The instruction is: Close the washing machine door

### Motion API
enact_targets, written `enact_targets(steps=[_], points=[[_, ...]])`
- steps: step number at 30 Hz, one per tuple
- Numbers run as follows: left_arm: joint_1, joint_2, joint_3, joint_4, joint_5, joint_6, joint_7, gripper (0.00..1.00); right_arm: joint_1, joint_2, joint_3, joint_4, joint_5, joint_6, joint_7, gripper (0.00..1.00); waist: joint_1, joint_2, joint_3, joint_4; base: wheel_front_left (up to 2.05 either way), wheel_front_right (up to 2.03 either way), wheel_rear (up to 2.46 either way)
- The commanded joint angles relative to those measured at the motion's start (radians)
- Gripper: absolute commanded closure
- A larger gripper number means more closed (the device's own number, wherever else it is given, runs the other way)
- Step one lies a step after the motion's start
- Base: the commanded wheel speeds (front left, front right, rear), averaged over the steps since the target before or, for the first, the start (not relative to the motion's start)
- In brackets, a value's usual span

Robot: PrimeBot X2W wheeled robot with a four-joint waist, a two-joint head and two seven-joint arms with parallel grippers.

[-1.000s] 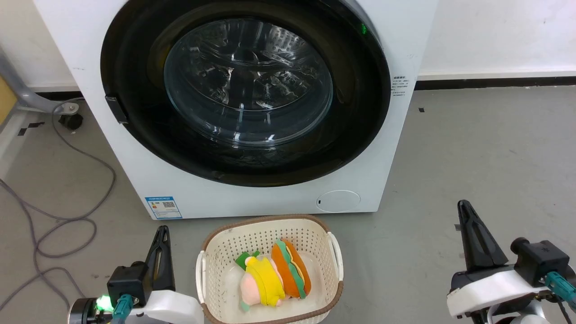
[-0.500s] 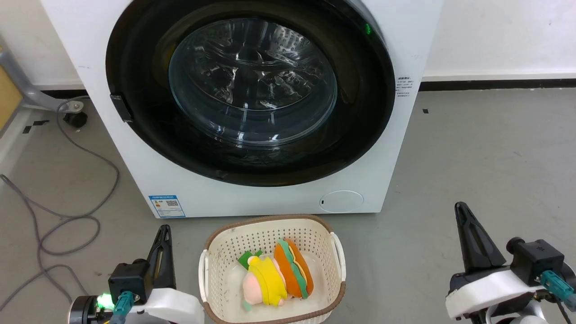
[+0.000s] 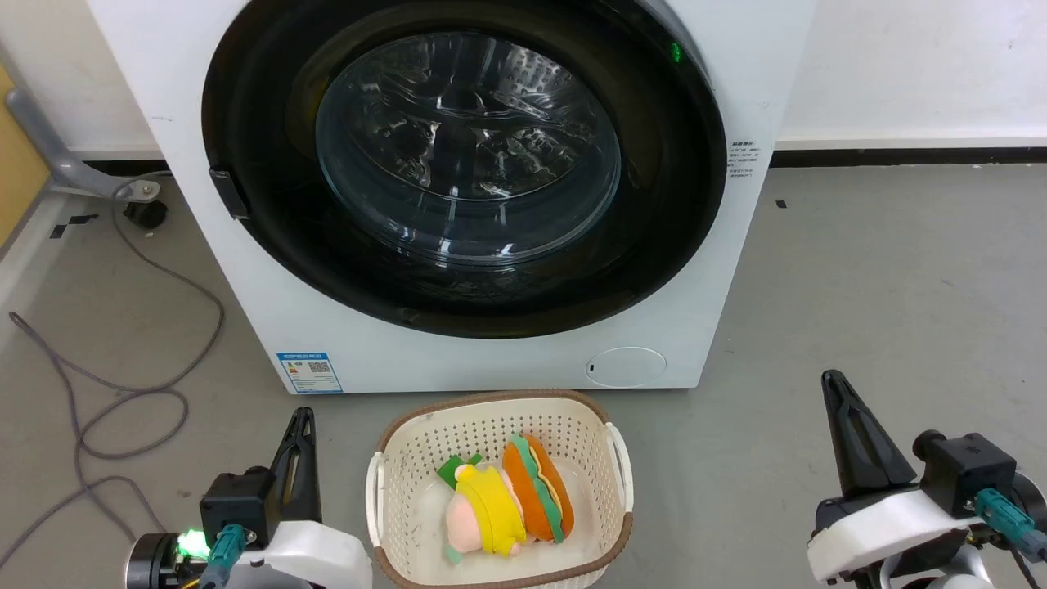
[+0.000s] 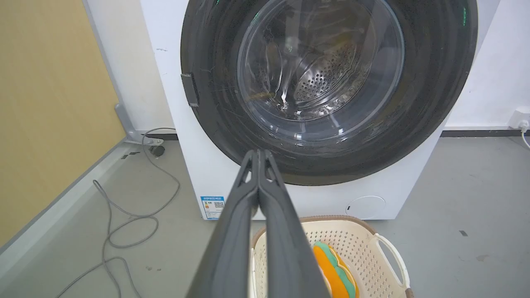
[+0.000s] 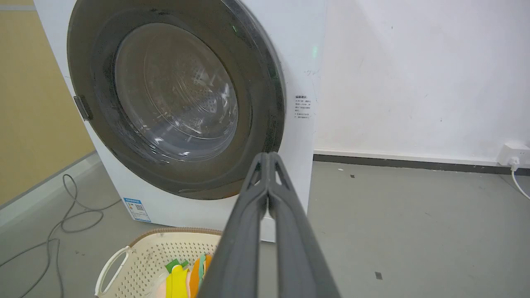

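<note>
Both jaws are pressed together and hold nothing: your left gripper (image 3: 303,419) and right gripper (image 3: 833,383) sit low, well apart from the machine, fingers pointing at it; between them a cream basket (image 3: 499,406) of plush toys (image 3: 507,507) stands on the floor (image 3: 859,270) just before the washing machine (image 3: 491,368). The washing machine door (image 3: 466,164) looks flush against the front, latch tab (image 3: 229,194) at its left rim; I judge the closing step done, only a check left. If it isn't latched, push the rim beside that tab, reaching over the basket. Grey floor, loose cable (image 3: 123,401) at left, white wall (image 3: 900,65) behind, yellow panel (image 4: 49,103).
</note>
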Motion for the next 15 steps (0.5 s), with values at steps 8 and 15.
enact_targets(steps=[8,15], points=[[-0.003,0.001,0.003,-0.018,0.012,-0.013,0.025,1.0,0.023,0.003,0.005,-0.016,-0.022,-0.001,0.025,1.0,0.0,0.0,0.0,0.008,0.0,0.0,0.0],[-0.004,0.001,0.003,-0.025,0.015,-0.018,0.037,1.0,0.026,0.003,0.007,-0.021,-0.031,-0.001,0.037,1.0,0.0,0.0,0.0,0.013,0.0,0.0,0.0]])
